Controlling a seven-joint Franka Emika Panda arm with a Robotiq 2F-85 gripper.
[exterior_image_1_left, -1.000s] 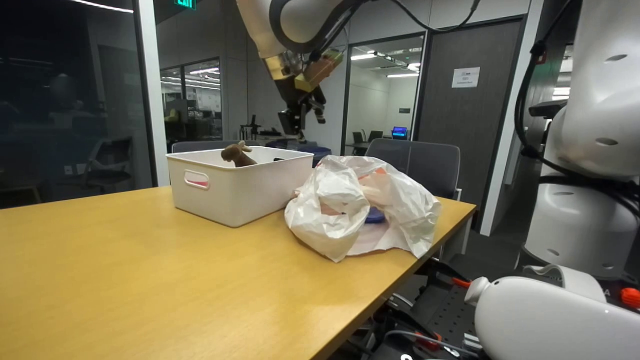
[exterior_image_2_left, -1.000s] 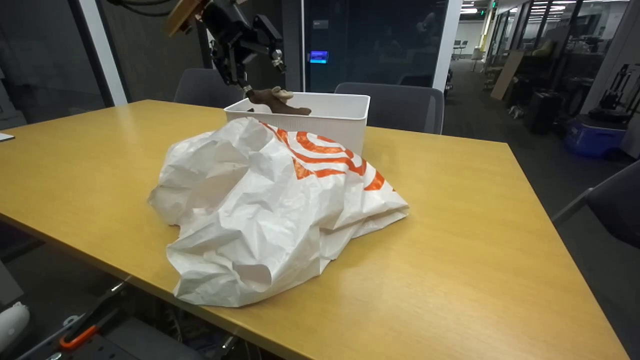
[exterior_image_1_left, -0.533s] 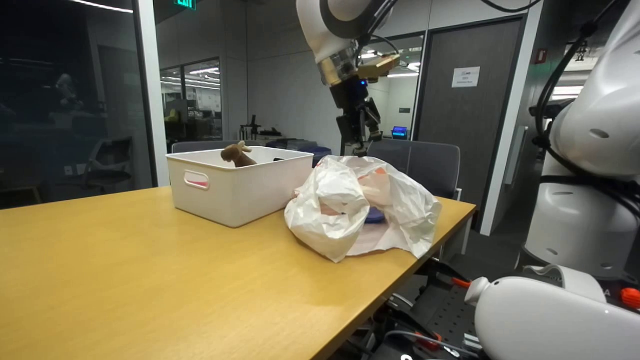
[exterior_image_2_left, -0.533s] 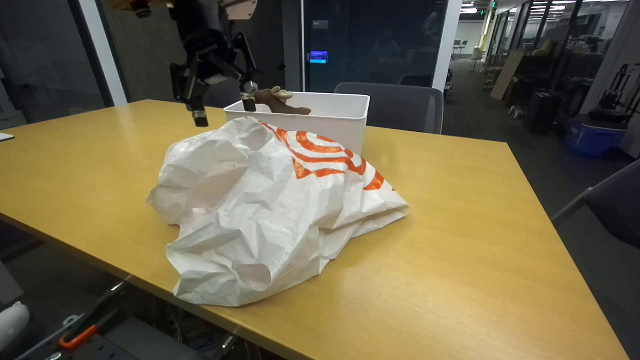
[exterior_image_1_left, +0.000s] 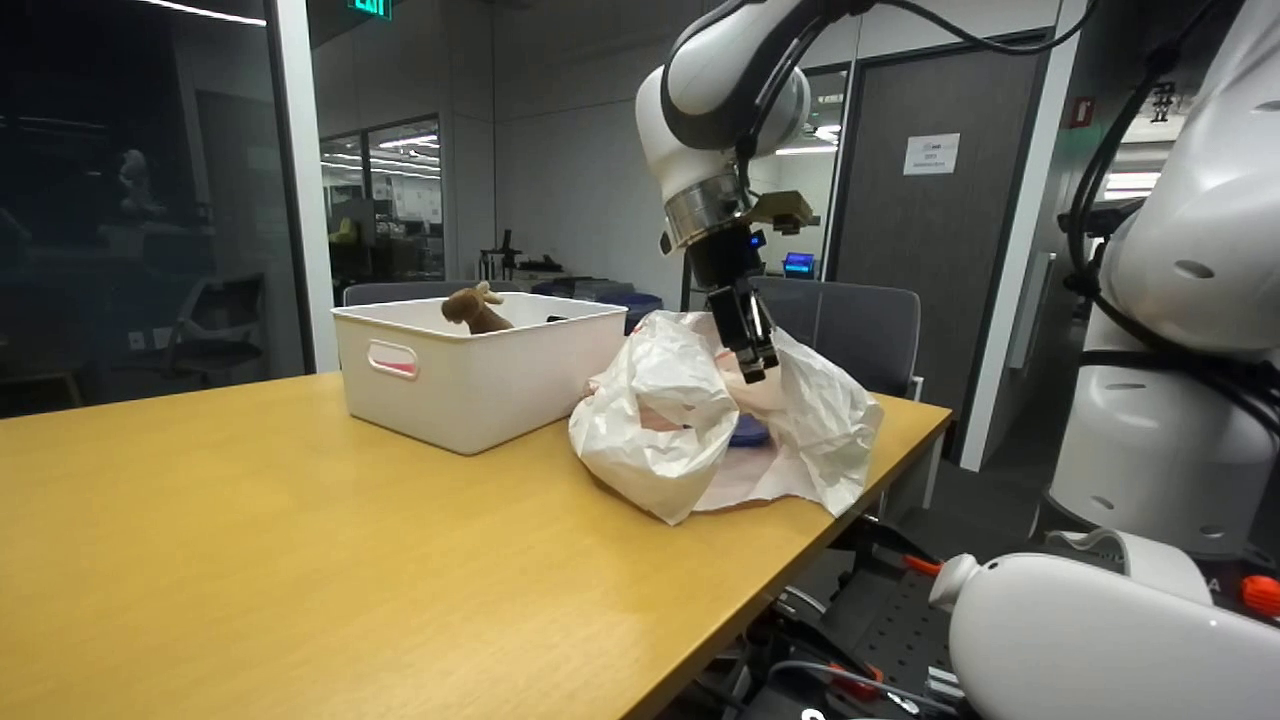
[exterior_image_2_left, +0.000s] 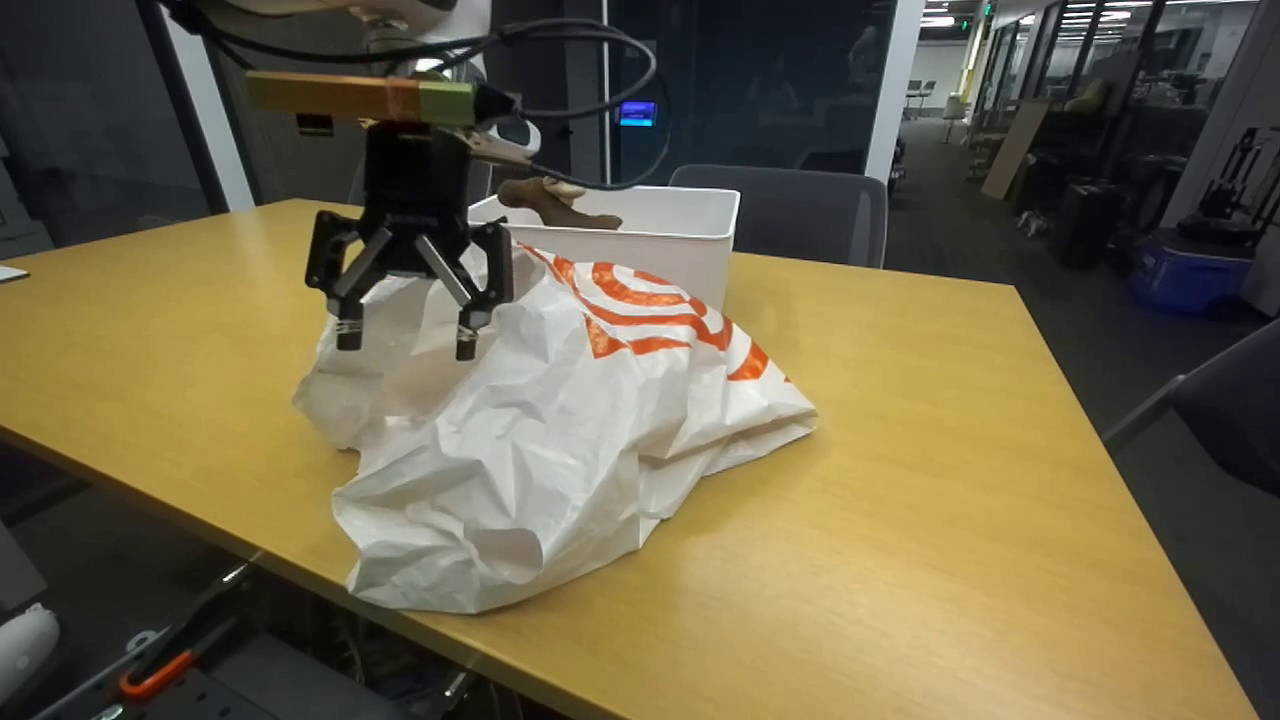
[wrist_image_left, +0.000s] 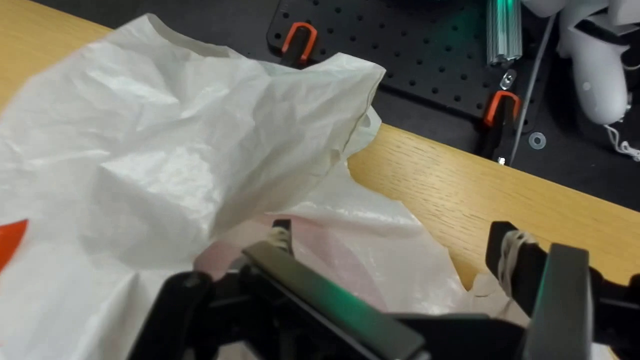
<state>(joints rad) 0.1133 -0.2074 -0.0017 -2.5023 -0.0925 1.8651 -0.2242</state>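
Pincer (exterior_image_2_left: 407, 345): released, spread wide, nothing gripped; tips down.
Bag (exterior_image_2_left: 580, 430): on worktop (exterior_image_2_left: 900, 450), below pincer; touch or gap, can't tell.
Bag axis: crumpled, no clear long one.
Blue item (exterior_image_1_left: 750, 432): in bag mouth, approx. straight below pincer in an exterior view.
Tub (exterior_image_1_left: 510, 390): just beside bag, w/ brown toy (exterior_image_1_left: 466, 308) poking above rim.

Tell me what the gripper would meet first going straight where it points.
Most likely the crumpled white bag: the open gripper points down at it, though the gap, if any, is hard to judge.
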